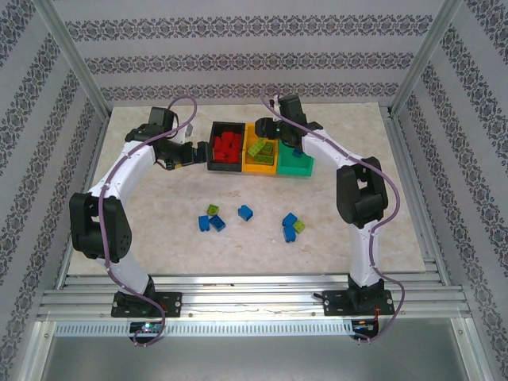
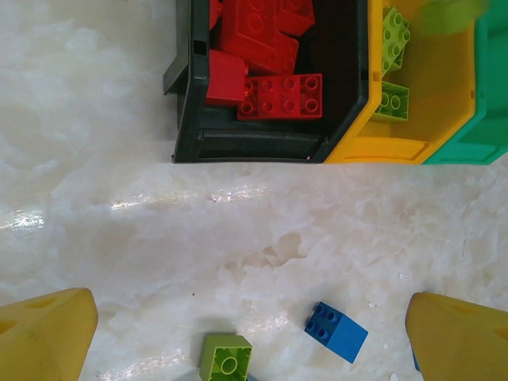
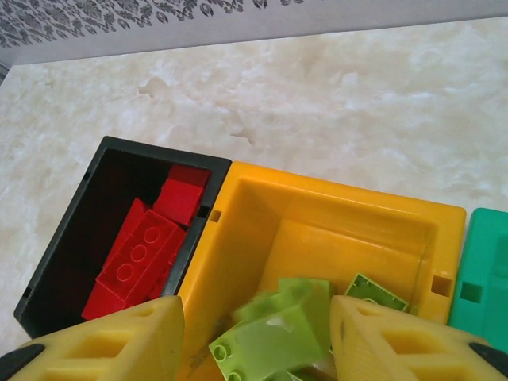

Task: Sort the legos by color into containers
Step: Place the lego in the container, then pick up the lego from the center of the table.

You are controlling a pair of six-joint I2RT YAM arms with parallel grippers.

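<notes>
Patterned grey wallpaper walls enclose a pale marble-look tabletop (image 1: 159, 230). At the middle of its far edge sit three small open plastic bins joined in a row. The black bin (image 1: 213, 165) holds red studded bricks (image 2: 279, 97), the orange bin (image 1: 259, 168) holds lime green studded bricks (image 2: 394, 32), and the green bin (image 1: 300, 170) holds a small blue brick.

The right gripper (image 3: 255, 341) hangs over the orange bin with its yellow fingers (image 3: 127, 337) partly apart. A blurred lime green brick (image 3: 274, 321) lies between them, with a gap showing on its left side, so it looks unclamped.

The left gripper (image 1: 187, 155) sits just left of the black bin, spread wide and holding nothing.

Near the middle of the tabletop lie loose pieces: several small blue bricks (image 1: 244, 212) and two lime ones (image 1: 213, 209), some touching in two small clusters.

These bricks are probably light, rigid and hard, not fragile, with glossy sides that could slip. The safest hold is likely across two flat opposite side walls, low on the body, not on the studs or corner to corner. Touching neighbours may shift when one is taken.
</notes>
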